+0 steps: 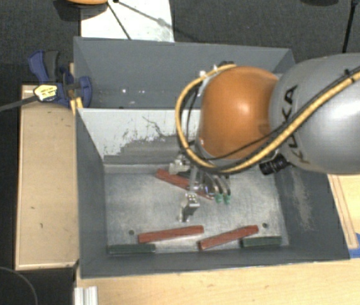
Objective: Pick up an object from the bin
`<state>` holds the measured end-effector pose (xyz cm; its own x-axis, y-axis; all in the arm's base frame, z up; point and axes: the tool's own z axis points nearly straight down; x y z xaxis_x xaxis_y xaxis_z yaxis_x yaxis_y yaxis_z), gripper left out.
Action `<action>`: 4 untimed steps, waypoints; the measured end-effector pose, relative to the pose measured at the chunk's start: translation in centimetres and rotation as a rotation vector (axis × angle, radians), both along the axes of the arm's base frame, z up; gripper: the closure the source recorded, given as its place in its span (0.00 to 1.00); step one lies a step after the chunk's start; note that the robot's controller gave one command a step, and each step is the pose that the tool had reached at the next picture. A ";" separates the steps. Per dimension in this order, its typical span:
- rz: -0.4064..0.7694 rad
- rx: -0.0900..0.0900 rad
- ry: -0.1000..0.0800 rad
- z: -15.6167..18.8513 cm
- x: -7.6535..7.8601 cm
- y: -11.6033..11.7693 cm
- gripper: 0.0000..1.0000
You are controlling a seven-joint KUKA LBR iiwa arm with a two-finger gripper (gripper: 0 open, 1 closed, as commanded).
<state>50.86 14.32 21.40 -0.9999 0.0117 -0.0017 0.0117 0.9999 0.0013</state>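
A single camera looks down into the bin [135, 81], slightly obliquely.

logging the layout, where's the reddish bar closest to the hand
In the camera view the reddish bar lies mid-bin near the back wall, slanted, its right end running under the hand; two more bars lie along the front wall.

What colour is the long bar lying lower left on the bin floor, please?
Reddish-brown; the long bar shows best in the camera view.

Grey metal bin [91, 189], floor scuffed. Long red-brown strip [170, 234] lies flat by the front wall. Second strip [228, 237] lies just right of it, tilted. Third strip [169, 177] lies well behind it, partly covered. Dark bar [132, 249] lies just in front of it, to the left.
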 end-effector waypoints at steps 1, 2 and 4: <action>0.000 0.000 0.000 0.0 0.0 0.0 0.00; 0.026 0.001 -0.005 -6.2 -0.6 -0.2 0.00; 0.233 0.001 -0.004 -14.0 -3.0 1.3 1.00</action>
<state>47.82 15.65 7.44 -0.9756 -0.2194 -0.0055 -0.2194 0.9756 0.0018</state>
